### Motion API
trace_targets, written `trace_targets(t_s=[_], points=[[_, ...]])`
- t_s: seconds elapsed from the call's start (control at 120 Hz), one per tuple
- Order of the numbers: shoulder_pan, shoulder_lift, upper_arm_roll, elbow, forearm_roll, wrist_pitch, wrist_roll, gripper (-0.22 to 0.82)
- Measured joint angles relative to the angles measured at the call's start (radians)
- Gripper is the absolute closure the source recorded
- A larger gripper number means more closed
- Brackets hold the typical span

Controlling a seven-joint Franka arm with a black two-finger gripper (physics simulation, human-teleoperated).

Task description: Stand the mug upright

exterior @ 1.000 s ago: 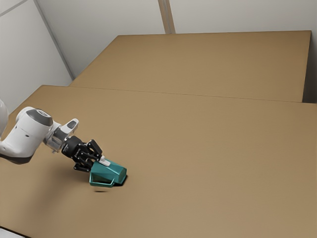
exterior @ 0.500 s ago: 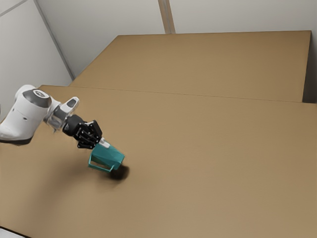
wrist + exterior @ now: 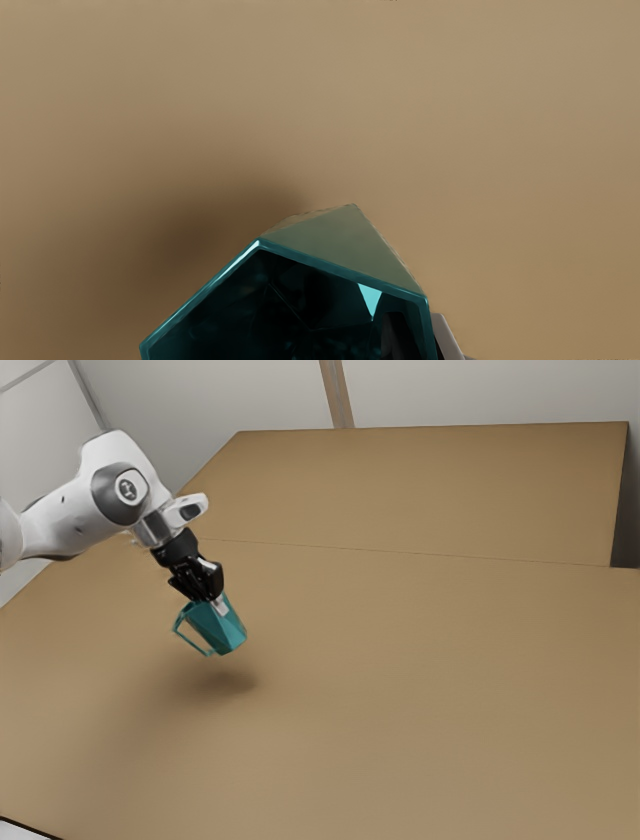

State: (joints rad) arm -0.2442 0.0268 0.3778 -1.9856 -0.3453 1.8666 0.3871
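Note:
Above the table, my gripper (image 3: 219, 600) holds the teal mug (image 3: 220, 628) by its rim wall. The mug hangs tilted, its mouth up toward the hand and its base down toward the exterior view's right; the handle faces the exterior view's left. In the wrist view I look into the dark open mouth of the mug (image 3: 280, 300). There the gripper (image 3: 425, 332) has one finger inside the mug and the other against its outside, with the wall pinched between them.
The brown table (image 3: 400, 690) lies below, with a soft shadow of the mug and hand on it. Behind it is another brown surface (image 3: 430, 490), then pale walls.
My hand has risen from the table with the mug, which has swung from lying nearly on its side to a steeper tilt. The shadow has parted from the mug.

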Motion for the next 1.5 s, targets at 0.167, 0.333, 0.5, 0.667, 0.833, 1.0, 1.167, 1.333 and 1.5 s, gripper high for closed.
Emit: trace_targets(t_s=[0.167, 0.333, 0.5, 0.667, 0.833, 1.0, 1.167, 1.333, 1.5], points=[[-0.072, -0.015, -0.056, -0.044, 0.128, 0.108, -0.012, 0.78], [-0.18, -0.068, -0.07, -0.166, 0.234, 0.258, -0.024, 0.78], [-0.1, -0.105, -0.072, -0.232, 0.344, 0.374, -0.037, 0.78], [-0.079, -0.11, -0.073, -0.243, 0.415, 0.429, -0.049, 0.78], [-0.093, -0.109, -0.073, -0.26, 0.436, 0.458, -0.06, 0.78], [-0.088, -0.13, -0.071, -0.307, 0.441, 0.476, -0.071, 0.78], [-0.085, -0.144, -0.071, -0.338, 0.443, 0.483, -0.084, 0.78], [-0.088, -0.118, -0.071, -0.345, 0.444, 0.486, -0.094, 0.78], [-0.089, -0.092, -0.071, -0.345, 0.444, 0.492, -0.103, 0.78]])
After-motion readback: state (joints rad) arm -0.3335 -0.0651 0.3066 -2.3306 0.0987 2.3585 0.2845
